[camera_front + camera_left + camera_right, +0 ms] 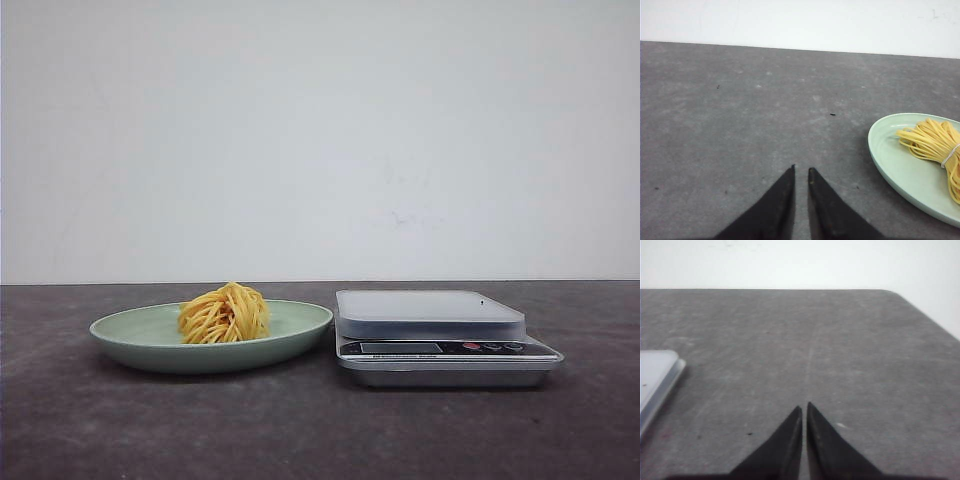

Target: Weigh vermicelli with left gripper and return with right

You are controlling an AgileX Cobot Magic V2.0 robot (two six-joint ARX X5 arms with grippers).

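Note:
The vermicelli [224,314] is a small nest of yellow strands lying on a pale green plate [130,332] left of centre in the front view. It also shows in the left wrist view [935,145], on the plate [895,165], with a pale tie around the strands. My left gripper [801,169] hangs over bare tabletop to the left of the plate, its fingers almost together and empty. My right gripper [804,406] is shut and empty over bare tabletop to the right of the scale [652,377]. Neither gripper shows in the front view.
A silver kitchen scale [440,335] with a flat, bare weighing platform stands just right of the plate, almost touching it. The dark grey table's right far corner [890,292] shows in the right wrist view. A white wall stands behind.

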